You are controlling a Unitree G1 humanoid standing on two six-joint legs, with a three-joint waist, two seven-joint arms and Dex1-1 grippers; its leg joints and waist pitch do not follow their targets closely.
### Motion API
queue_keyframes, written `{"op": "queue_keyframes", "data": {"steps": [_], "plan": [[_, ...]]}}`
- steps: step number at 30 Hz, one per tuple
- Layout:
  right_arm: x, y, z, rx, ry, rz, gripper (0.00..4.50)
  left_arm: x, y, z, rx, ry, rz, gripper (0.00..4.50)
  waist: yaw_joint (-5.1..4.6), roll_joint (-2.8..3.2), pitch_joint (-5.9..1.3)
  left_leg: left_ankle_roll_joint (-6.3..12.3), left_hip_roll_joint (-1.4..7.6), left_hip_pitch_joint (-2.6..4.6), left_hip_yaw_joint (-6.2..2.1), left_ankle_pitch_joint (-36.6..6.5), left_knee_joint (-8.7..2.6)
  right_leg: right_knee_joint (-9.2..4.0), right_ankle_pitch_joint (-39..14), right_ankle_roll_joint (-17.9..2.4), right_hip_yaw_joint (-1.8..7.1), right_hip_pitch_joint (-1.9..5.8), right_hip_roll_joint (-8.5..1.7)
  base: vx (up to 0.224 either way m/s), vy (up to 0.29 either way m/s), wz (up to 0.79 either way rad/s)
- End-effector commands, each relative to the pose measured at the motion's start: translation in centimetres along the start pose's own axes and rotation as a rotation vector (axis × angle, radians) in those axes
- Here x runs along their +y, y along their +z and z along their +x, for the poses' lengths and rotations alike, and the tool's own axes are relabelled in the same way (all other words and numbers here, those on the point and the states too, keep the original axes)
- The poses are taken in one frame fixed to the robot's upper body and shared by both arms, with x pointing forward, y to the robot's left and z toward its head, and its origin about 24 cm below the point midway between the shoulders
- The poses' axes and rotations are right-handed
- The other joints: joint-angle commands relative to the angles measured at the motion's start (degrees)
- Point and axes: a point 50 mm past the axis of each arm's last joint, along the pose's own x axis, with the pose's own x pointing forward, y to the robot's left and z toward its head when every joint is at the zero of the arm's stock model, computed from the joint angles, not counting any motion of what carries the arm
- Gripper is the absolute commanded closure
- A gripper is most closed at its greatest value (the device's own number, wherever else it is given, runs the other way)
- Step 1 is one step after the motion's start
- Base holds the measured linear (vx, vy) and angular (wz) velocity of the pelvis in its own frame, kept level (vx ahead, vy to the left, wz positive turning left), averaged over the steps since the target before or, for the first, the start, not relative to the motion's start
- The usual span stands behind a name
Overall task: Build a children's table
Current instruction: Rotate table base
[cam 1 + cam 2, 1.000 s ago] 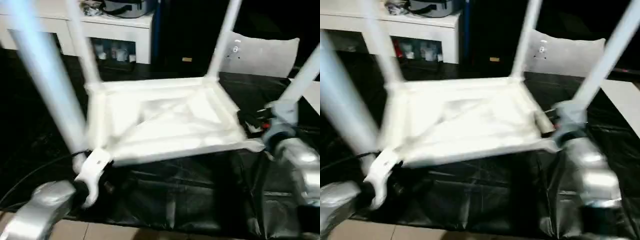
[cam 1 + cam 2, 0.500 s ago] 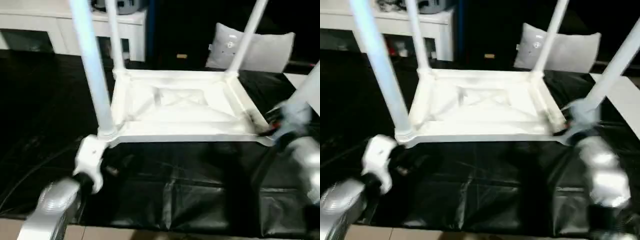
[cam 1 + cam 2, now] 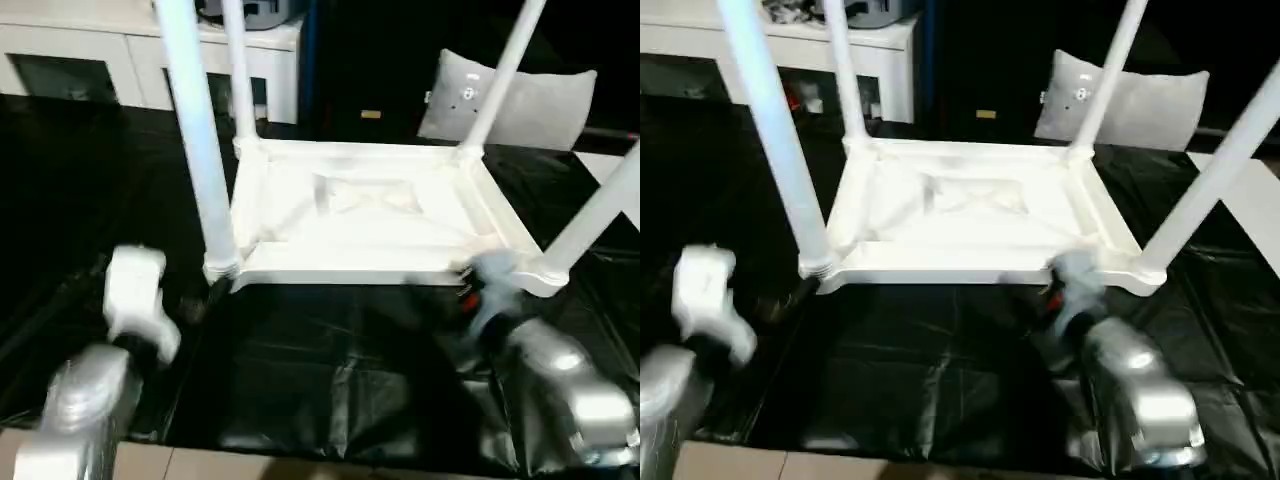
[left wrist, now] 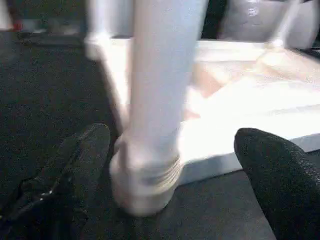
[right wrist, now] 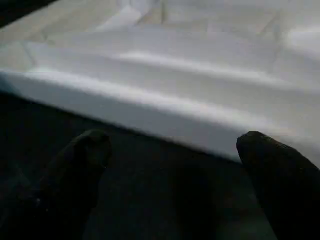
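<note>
You are looking at a black plastic sheet (image 3: 330, 370) covering the work table, a white cabinet (image 3: 90, 50) standing along the far side, and a grey-white pillow (image 3: 540, 100) leaning upright farther right.

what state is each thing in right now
table top: upside down on the black sheet, ribbed underside up
four legs: all seated in the corner sockets, pointing up
left gripper: fingers open, either side of the near-left leg's base
right gripper: fingers open, empty, facing the top's near edge
pillow: propped upright behind the table
</note>
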Motion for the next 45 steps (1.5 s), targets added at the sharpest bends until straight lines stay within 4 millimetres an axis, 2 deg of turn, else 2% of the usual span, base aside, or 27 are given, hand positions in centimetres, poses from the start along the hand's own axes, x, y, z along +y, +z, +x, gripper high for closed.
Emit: {"op": "queue_keyframes", "data": {"steps": [1, 2, 4, 5, 7, 8, 10, 12, 13, 14, 15, 17, 21, 22, 25, 26, 28, 33, 35, 37, 40, 43, 45], "plan": [[0.5, -0.3, 0.3, 0.035, 0.002, 0.003, 0.0, 1.3, 0.1, 1.0, 0.007, 0.0, 0.007, 0.05, 0.03, 0.52, -2.49, 2.67, 0.31, -1.55, 1.04, -0.75, -5.47, -3.94, -11.85, -8.73, 1.52, 3.09, -1.99, 0.0, 0.0, 0.0], [0.8, -0.6, 0.5, 0.053, 0.004, 0.01, 0.0, 2.0, 0.4, 1.8, 0.004, 0.004, 0.006, 0.05, -0.01, 0.6, -2.62, 2.52, 0.38, -1.53, 0.9, -0.55, -5.49, -3.71, -11.26, -8.83, 1.5, 3.31, -2.15, 0.0, 0.0, 0.0], [1.1, -0.7, 0.6, 0.064, 0.011, 0.025, 0.0, 2.4, 0.7, 2.4, -0.002, -0.001, 0.012, 0.05, -0.01, 0.36, -2.75, 1.87, 0.61, -1.64, 0.89, 1.68, -5.45, -3.46, -8.5, -9.71, 1.58, 3.7, -2.5, 0.0, 0.0, 0.0], [1.3, -0.8, 0.8, 0.075, 0.008, 0.035, 0.0, 2.7, 1.0, 3.1, -0.006, -0.017, 0.001, 0.05, 0.05, 0.12, -2.67, 1.99, 0.48, -1.57, 1.06, 2.51, -5.46, -3.44, -7.8, -10.02, 1.65, 3.66, -2.42, 0.0, 0.0, 0.0], [1.4, -0.9, 1.2, 0.093, -0.002, 0.044, 0.0, 3.2, 1.4, 4.1, -0.011, -0.053, 0.001, 0.05, 0.24, 0.37, -2.73, 1.77, 0.43, -1.3, 1.09, 3.06, -5.5, -3.45, -7.36, -10.22, 1.59, 3.59, -2.47, 0.0, 0.0, 0.0], [1.3, -0.9, 1.6, 0.101, -0.019, 0.047, 0.0, 3.4, 1.8, 5.0, -0.022, -0.095, -0.011, 0.05, 0.19, 0.12, -2.83, 1.57, 0.43, -1.21, 1.16, 3.43, -5.53, -3.33, -6.84, -10.38, 1.6, 3.62, -2.46, 0.0, 0.0, 0.0], [0.7, -1.1, 2.3, 0.114, -0.062, 0.051, 0.0, 2.9, 2.2, 5.8, -0.035, -0.218, -0.049, 0.05, 0.29, 0.27, -2.74, 0.58, 0.26, -1.01, 1.27, 2.79, -5.7, -3.4, -8.37, -10.79, 1.61, 3.41, -2.65, 0.0, 0.0, 0.0], [0.3, -1.1, 2.8, 0.114, -0.098, 0.048, 0.0, 2.1, 2.4, 6.1, -0.03, -0.367, -0.085, 0.05, 0.34, 0.26, -2.7, -0.52, 0.58, -1.08, 1.36, 2.31, -5.74, -3.21, -8.09, -11.45, 1.63, 3.52, -2.85, 0.0, 0.0, 0.0], [0.3, -1.1, 2.8, 0.114, -0.098, 0.048, 0.0, 2.1, 2.4, 6.1, -0.03, -0.367, -0.085, 0.05, 0.36, 0.21, -2.82, -0.67, 0.64, -1.18, 1.44, 2.98, -5.72, -2.98, -6.5, -11.92, 1.69, 3.75, -2.93, 0.0, 0.0, 0.0], [-0.1, -1.1, 3.2, 0.118, -0.117, 0.054, 0.0, 1.4, 2.3, 5.9, -0.007, -0.489, -0.096, 0.05, 0.4, 0.3, -2.95, -0.44, 0.58, -1.16, 1.48, 3.95, -5.65, -2.77, -4.38, -12.34, 1.71, 3.9, -2.89, 0.0, 0.0, 0.0], [-0.3, -1.2, 3.7, 0.122, -0.125, 0.057, 0.0, 0.7, 2.1, 5.7, 0.027, -0.608, -0.106, 0.05, 0.34, 0.04, -3.05, -0.24, 0.54, -1.16, 1.55, 4.62, -5.69, -2.66, -3.84, -12.52, 1.73, 3.9, -2.95, 0.0, 0.0, 0.0], [-0.4, -1.2, 4.3, 0.125, -0.123, 0.049, 0.0, -0.2, 2.0, 5.2, 0.075, -0.736, -0.117, 0.05, 0.26, 0.24, -2.91, -0.11, 0.62, -0.97, 1.85, 4.28, -5.75, -2.54, -3.7, -13.33, 1.68, 3.62, -2.83, 0.0, 0.0, 0.0], [-0.4, -0.9, 4.8, 0.113, -0.117, 0.041, 0.0, -1.1, 2.1, 4.6, 0.112, -0.864, -0.157, 0.05, 0.35, 0.24, -2.75, -0.01, 0.88, -0.99, 2.0, 2.41, -5.97, -2.67, -4.88, -14.13, 1.7, 3.78, -2.98, 0.0, 0.0, 0.0], [-0.3, -0.8, 5.1, 0.104, -0.109, 0.037, 0.0, -1.5, 2.1, 4.3, 0.121, -0.907, -0.169, 0.05, 0.35, -0.04, -2.7, 0.0, 0.98, -1.05, 2.07, 1.46, -6.0, -2.78, -6.05, -13.99, 1.78, 3.86, -3.06, 0.0, 0.0, 0.0], [0.3, -0.3, 5.6, 0.081, -0.066, 0.014, 0.0, -4.0, 1.9, 2.8, 0.174, -1.079, -0.201, 0.05, 0.11, -0.09, -2.84, -0.36, 1.25, -1.56, 1.94, 1.74, -6.04, -2.59, -6.66, -13.81, 1.89, 4.31, -3.34, 0.0, 0.0, 0.0], [0.4, -0.3, 5.7, 0.079, -0.058, 0.011, 0.0, -4.6, 1.8, 2.4, 0.187, -1.115, -0.205, 0.05, -0.23, -0.13, -2.64, -0.24, 1.28, -1.44, 2.01, 1.25, -6.08, -2.78, -7.23, -13.8, 1.84, 3.96, -3.13, 0.0, 0.0, 0.0], [0.6, -0.3, 5.9, 0.077, -0.046, 0.006, 0.0, -5.8, 1.6, 2.0, 0.193, -1.159, -0.206, 0.05, -0.46, -0.55, -2.61, -0.11, 1.25, -1.41, 2.19, 0.56, -6.07, -2.99, -8.31, -13.66, 1.85, 3.87, -2.96, 0.0, 0.0, 0.0], [1.2, -0.5, 6.1, 0.082, -0.006, -0.026, 0.0, -9.1, 1.2, 1.4, 0.173, -1.25, -0.23, 0.05, -0.55, -0.82, -2.62, 0.27, 1.24, -1.48, 2.24, 1.1, -6.0, -3.1, -9.11, -13.05, 1.9, 3.84, -2.86, 0.0, 0.0, 0.0], [1.4, -0.5, 6.2, 0.081, 0.006, -0.039, 0.0, -10.0, 1.1, 1.5, 0.167, -1.265, -0.231, 0.05, -0.71, -1.22, -2.72, 0.54, 1.15, -1.57, 2.22, 1.43, -5.95, -3.03, -8.62, -12.76, 1.88, 3.87, -2.76, 0.0, 0.0, 0.0], [1.5, -0.5, 6.3, 0.081, 0.013, -0.047, 0.0, -10.4, 1.1, 1.4, 0.165, -1.27, -0.233, 0.05, -0.87, -1.28, -2.79, 0.83, 1.12, -1.71, 2.24, 1.55, -5.83, -2.99, -8.62, -12.76, 1.94, 3.95, -2.79, 0.0, 0.0, 0.0], [2.2, -0.4, 6.6, 0.076, 0.055, -0.069, 0.0, -12.5, 1.4, 1.9, 0.129, -1.3, -0.234, 0.05, -0.77, -1.41, -2.74, 1.31, 1.09, -1.74, 2.37, 1.67, -5.73, -3.17, -8.72, -12.76, 1.99, 3.89, -2.73, 0.0, 0.0, 0.0], [2.4, -0.3, 6.8, 0.069, 0.061, -0.079, 0.0, -13.3, 1.5, 2.2, 0.111, -1.305, -0.229, 0.05, -0.79, -1.5, -2.76, 1.21, 1.17, -1.76, 2.33, 1.42, -5.77, -3.25, -9.36, -12.08, 1.96, 3.81, -2.63, 0.0, 0.0, 0.0], [2.4, -0.1, 7.1, 0.065, 0.058, -0.084, 0.0, -13.7, 1.6, 3.5, 0.069, -1.238, -0.201, 0.05, -0.8, -1.56, -2.78, 1.37, 1.14, -1.74, 2.32, 1.55, -5.75, -3.29, -9.07, -11.98, 1.95, 3.83, -2.59, 0.0, 0.0, 0.0]]}}
